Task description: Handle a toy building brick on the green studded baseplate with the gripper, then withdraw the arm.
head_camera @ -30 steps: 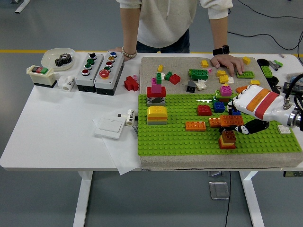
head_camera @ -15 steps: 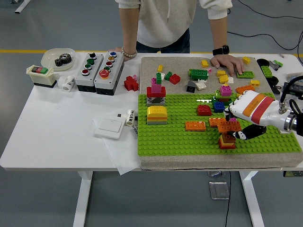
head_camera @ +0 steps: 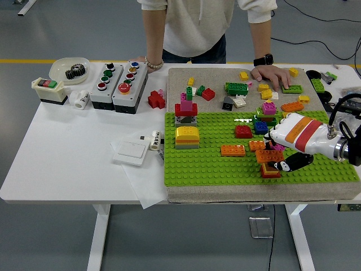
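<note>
The green studded baseplate (head_camera: 203,166) lies on a grey mat at the table's front right. My right hand (head_camera: 280,152) reaches in from the right, low over the plate. Its fingers (head_camera: 276,137) and black thumb (head_camera: 287,164) are curled around an orange brick (head_camera: 269,156). The brick is held just above a small red-based stack (head_camera: 271,171). A flat orange brick (head_camera: 233,150) and a small orange one (head_camera: 256,145) lie to its left. A red brick (head_camera: 243,131), a blue brick (head_camera: 260,127), a yellow dome stack (head_camera: 186,136) and a red-pink tower (head_camera: 186,108) also stand on the plate.
A person stands at the far side, one hand (head_camera: 272,74) flat on the mat among loose bricks (head_camera: 236,88), the other (head_camera: 152,64) on the table edge. Two button boxes (head_camera: 118,82), a switch box (head_camera: 49,90), a bowl with a gear (head_camera: 70,70) and a white wall switch (head_camera: 130,151) are on the left.
My right hand has moved down and slightly left with the orange brick, bringing it from beside the blue brick to just above the small stack. The flat orange brick has not moved.
</note>
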{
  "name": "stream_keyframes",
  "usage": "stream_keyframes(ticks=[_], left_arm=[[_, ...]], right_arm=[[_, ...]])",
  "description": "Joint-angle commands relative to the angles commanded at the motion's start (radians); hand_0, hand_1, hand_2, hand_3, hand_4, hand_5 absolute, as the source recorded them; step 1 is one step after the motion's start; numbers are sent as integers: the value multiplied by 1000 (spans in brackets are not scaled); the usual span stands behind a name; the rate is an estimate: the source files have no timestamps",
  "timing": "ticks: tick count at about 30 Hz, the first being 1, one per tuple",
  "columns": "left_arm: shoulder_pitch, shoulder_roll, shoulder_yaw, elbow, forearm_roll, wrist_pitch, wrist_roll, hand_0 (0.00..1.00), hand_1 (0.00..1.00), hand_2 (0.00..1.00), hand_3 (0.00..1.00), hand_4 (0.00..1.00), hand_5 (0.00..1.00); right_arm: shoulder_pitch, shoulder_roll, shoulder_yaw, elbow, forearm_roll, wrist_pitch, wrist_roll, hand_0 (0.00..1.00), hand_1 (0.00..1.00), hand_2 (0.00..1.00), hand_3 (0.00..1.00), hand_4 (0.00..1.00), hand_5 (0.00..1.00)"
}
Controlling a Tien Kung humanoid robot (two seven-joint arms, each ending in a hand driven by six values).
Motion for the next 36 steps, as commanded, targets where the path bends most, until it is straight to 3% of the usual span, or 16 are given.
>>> stream_keyframes(ticks=[36], left_arm=[[-3, 1, 4, -2, -3, 4, 2, 421, 470, 487, 595, 620, 761]], right_arm=[[-3, 7, -3, -37, -14, 12, 10, 258, 424, 527, 518, 735, 428]])
